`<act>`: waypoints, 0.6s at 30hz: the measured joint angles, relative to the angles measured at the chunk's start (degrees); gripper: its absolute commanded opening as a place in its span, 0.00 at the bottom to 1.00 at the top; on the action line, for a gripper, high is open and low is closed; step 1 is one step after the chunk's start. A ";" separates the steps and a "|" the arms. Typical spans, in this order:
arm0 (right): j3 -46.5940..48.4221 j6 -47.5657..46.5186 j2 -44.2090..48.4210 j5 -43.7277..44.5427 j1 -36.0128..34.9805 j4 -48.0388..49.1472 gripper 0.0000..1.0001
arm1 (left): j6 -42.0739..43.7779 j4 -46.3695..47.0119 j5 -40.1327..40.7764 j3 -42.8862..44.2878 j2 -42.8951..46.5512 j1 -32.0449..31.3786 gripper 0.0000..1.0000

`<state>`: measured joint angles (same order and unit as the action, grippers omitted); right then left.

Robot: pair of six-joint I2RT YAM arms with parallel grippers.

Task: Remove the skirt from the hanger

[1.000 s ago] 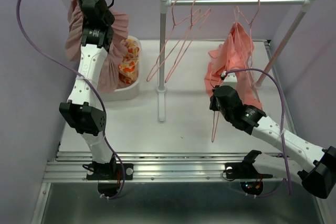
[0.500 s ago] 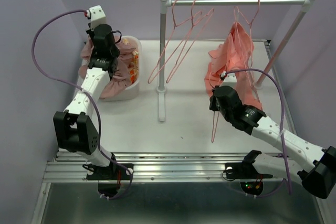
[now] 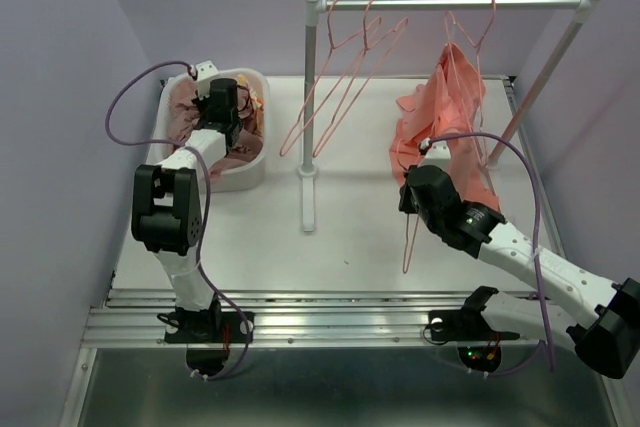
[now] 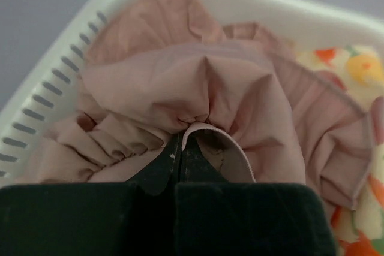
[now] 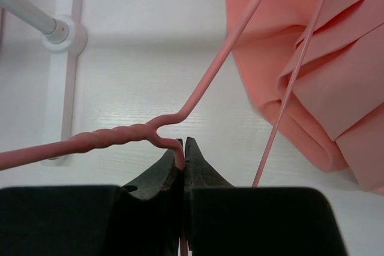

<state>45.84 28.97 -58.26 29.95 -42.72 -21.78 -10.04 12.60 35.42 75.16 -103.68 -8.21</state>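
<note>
Seen from above, the left tool [image 3: 222, 107] reaches into a white basket [image 3: 250, 162] at the tabletop's far left corner. Its wrist view shows it pinched shut on the waistband of the dusty pink skirt [image 4: 198, 88], which lies bunched inside the basket. Toward the right edge, the right tool [image 5: 183, 147] is clamped on the twisted neck of a bare pink hanger [image 5: 114, 136], held low and away from the rail [image 3: 450, 4]. The skirt appears already off the hanger, so likely only letting go remains. A salmon garment [image 3: 440, 117] hangs from the rail.
</note>
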 measured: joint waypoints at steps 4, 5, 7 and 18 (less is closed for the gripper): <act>-0.61 0.02 0.00 0.00 0.00 0.13 0.01 | -3.80 -2.82 -0.92 -0.85 -3.63 0.70 0.00; -0.81 0.02 0.00 0.00 0.00 0.07 0.01 | -4.39 -3.41 -1.05 -0.85 -4.26 0.85 0.00; -0.96 0.00 0.07 -0.28 0.00 0.07 0.01 | -5.88 -5.33 -1.79 -0.85 -4.85 1.07 0.00; -0.94 -2.14 5.11 -5.95 0.00 -0.24 0.01 | -10.25 -12.13 -7.34 -1.31 1.97 1.20 0.62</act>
<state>44.91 26.83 -53.15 24.01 -42.72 -22.02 -20.29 0.47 28.08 73.84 -101.71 -7.01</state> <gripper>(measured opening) 0.046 0.567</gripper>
